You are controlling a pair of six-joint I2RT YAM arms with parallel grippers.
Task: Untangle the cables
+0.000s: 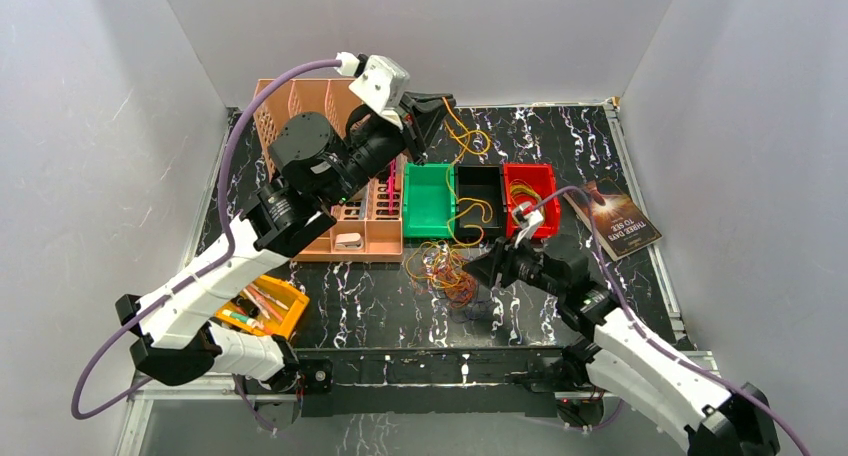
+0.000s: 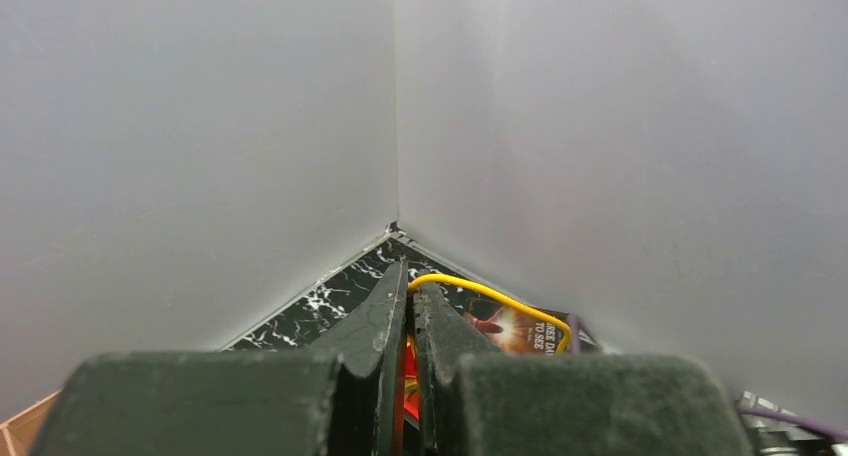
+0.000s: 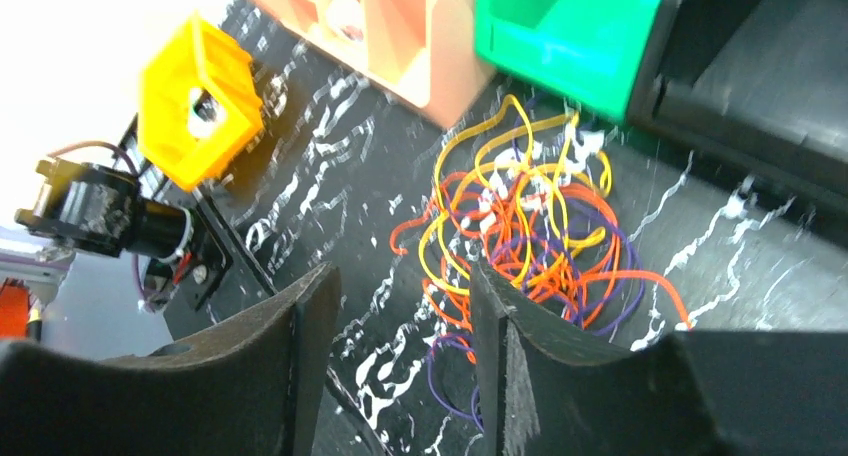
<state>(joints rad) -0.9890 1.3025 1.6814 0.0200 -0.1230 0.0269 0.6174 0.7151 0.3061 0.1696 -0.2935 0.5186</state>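
Risk first. The left gripper (image 2: pixel 410 276) is raised high at the far side, pinched tight on a yellow cable (image 2: pixel 495 298). Seen from overhead, that strand hangs down across the black bin (image 1: pixel 480 181) and appears to run on into the tangle (image 3: pixel 530 226).
- If its low end is looped through the heap, more lift would likely drag the clump up or cinch the knots instead of freeing one wire.
- The strand could snag on the bin rim.
- The wire is thin and may slide out of the pinch.

The right gripper (image 3: pixel 400 306) has its jaws apart at a middling gap, with nothing clamped. It sits low, just beside the tangle.
- From its wrist camera, most of the orange, yellow and dark purple loops lie beyond the gap and off to one side, crowding one finger (image 3: pixel 500 346).
- Only a few purple loops stray between the fingers. Closing here would probably catch a stray loop, or miss.

The tangle rests on the marbled table (image 1: pixel 350 296), near the green bin (image 3: pixel 560 36).
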